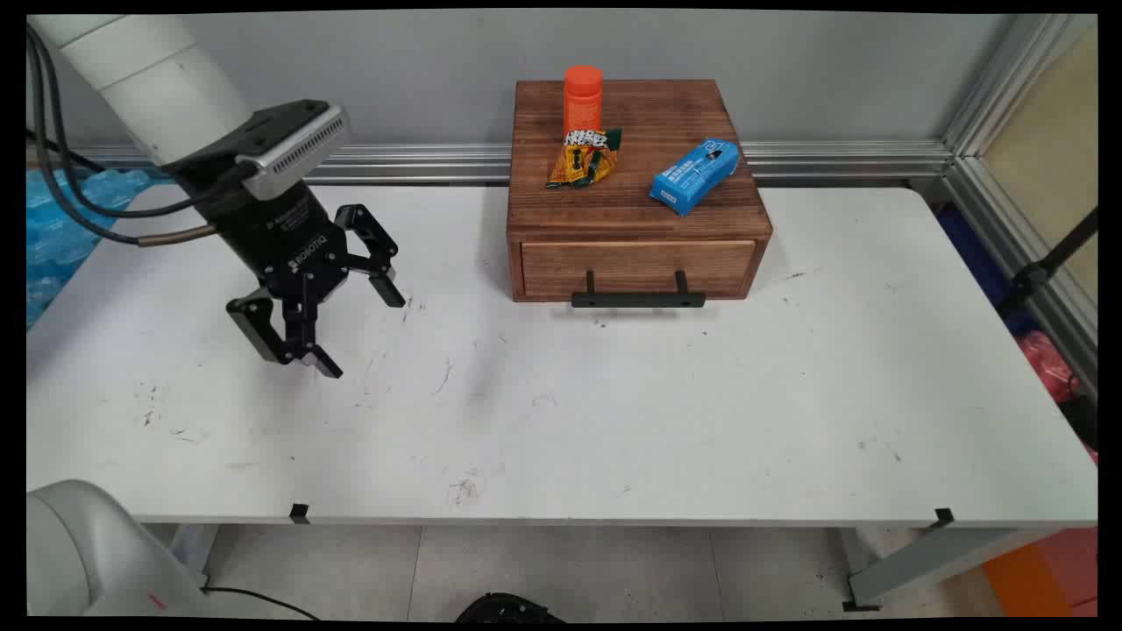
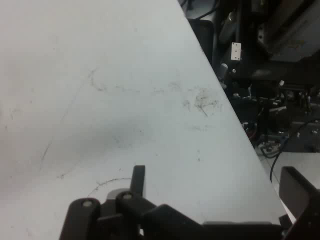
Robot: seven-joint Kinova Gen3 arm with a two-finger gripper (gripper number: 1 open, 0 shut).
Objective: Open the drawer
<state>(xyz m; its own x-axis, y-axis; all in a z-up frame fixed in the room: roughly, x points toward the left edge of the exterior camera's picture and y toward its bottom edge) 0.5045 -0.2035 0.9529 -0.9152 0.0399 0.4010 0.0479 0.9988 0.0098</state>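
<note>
Table [image 1: 614, 421] edge runs nearest the camera, scuffed white surface beyond it. In the hand view the right finger [image 2: 299, 192] is cut off by the frame edge, and clutter past the table is too dark to identify. Gripper [image 1: 364, 337] hangs over the table's left part, tilted, jaws spread wide, holding nothing and touching nothing. Box [image 1: 635, 188], wooden, stands well apart to the right at the far side, drawer [image 1: 638, 267] shut, black handle [image 1: 638, 298] in front. On its top: blue packet [image 1: 695, 175] at right, green-yellow packet [image 1: 585, 156] near the middle, orange bottle [image 1: 583, 98] upright just behind it, apparently touching. Print on both packets illegible.
</note>
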